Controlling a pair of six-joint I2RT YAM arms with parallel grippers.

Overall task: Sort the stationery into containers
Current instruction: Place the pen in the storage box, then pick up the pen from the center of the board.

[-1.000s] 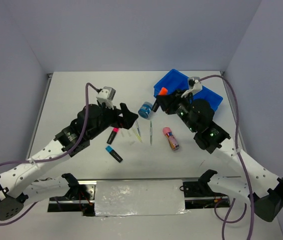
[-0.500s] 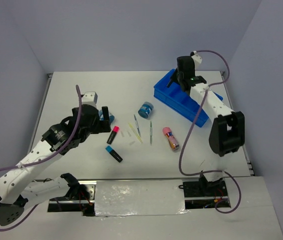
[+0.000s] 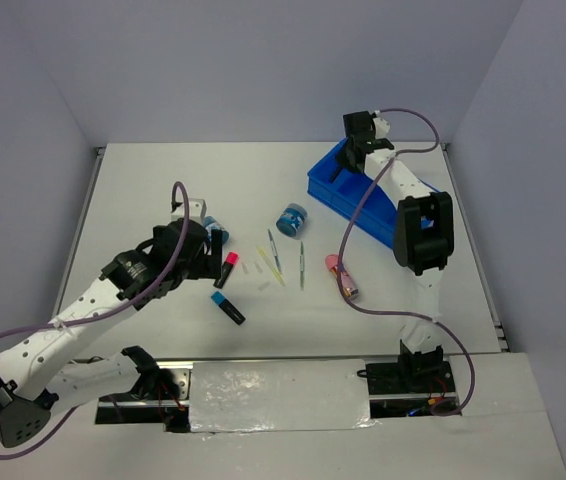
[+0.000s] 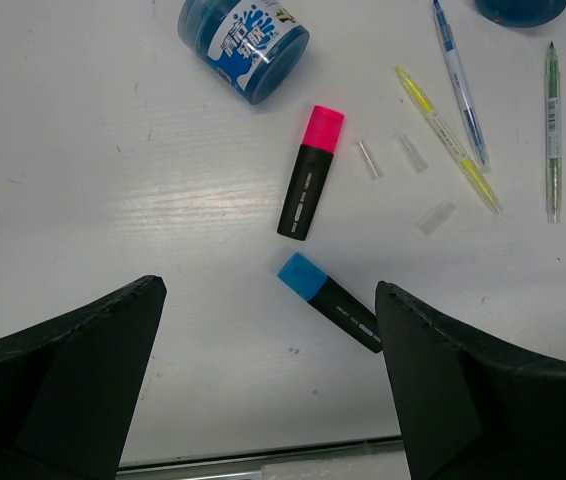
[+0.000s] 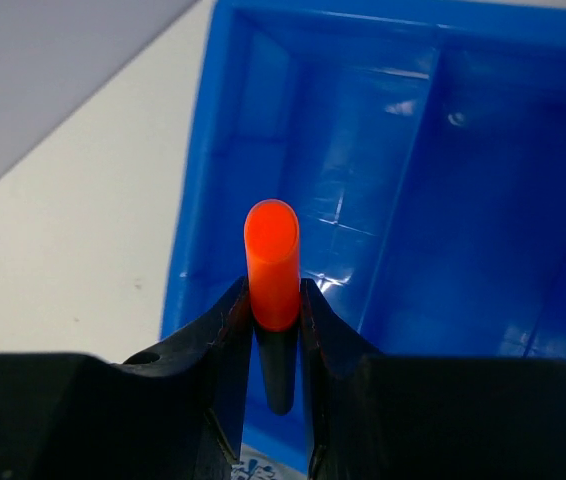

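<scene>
My right gripper (image 5: 275, 300) is shut on a black highlighter with an orange cap (image 5: 272, 258), held above the end compartment of the blue tray (image 5: 418, 140). From above, the right gripper (image 3: 347, 152) hangs over the tray's (image 3: 375, 212) far left end. My left gripper (image 4: 268, 300) is open above the table, holding nothing. Below it lie a pink-capped highlighter (image 4: 310, 172) and a blue-capped highlighter (image 4: 329, 316). A round blue tub (image 4: 243, 45) lies beyond them. Thin pens (image 4: 460, 85) and tiny white pieces (image 4: 435, 218) lie to the right.
A second blue tub (image 3: 291, 219) stands mid-table, and a pink-gold cylinder (image 3: 343, 277) lies to the pens' right. The right arm stretches over the tray. The table's near edge runs across the bottom of the left gripper's view.
My right gripper has carried the orange-capped highlighter from beside the mid-table tub to above the tray's far end. My left gripper has drawn back to the left, over the highlighters.
</scene>
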